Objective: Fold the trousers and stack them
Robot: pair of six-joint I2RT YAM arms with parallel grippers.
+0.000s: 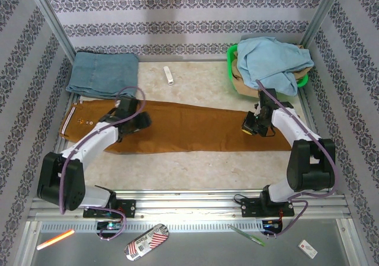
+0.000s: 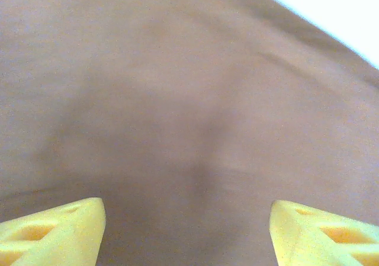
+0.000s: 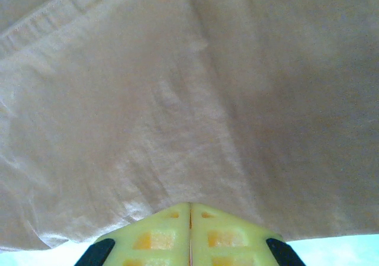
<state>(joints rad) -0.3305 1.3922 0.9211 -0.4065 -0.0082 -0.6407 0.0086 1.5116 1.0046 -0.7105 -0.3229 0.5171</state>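
Yellow fingers [image 3: 163, 233] of right hand [image 3: 189, 207] pressed together, holding nothing, above the trousers [image 3: 177, 100]. Left hand [image 2: 188, 218] spread wide, gripping nothing, just over the brown cloth. From above: trousers [image 1: 189, 127] flat across mid bench [image 1: 195, 82], waistband toward left edge, leg ends toward right edge. Left hand [image 1: 135, 121] near waist end, right hand [image 1: 251, 125] near leg end. Folded denim-blue cloth [image 1: 100, 73] at far left corner. Green basket [image 1: 231, 58] with pale blue cloth [image 1: 272, 61] at far right corner.
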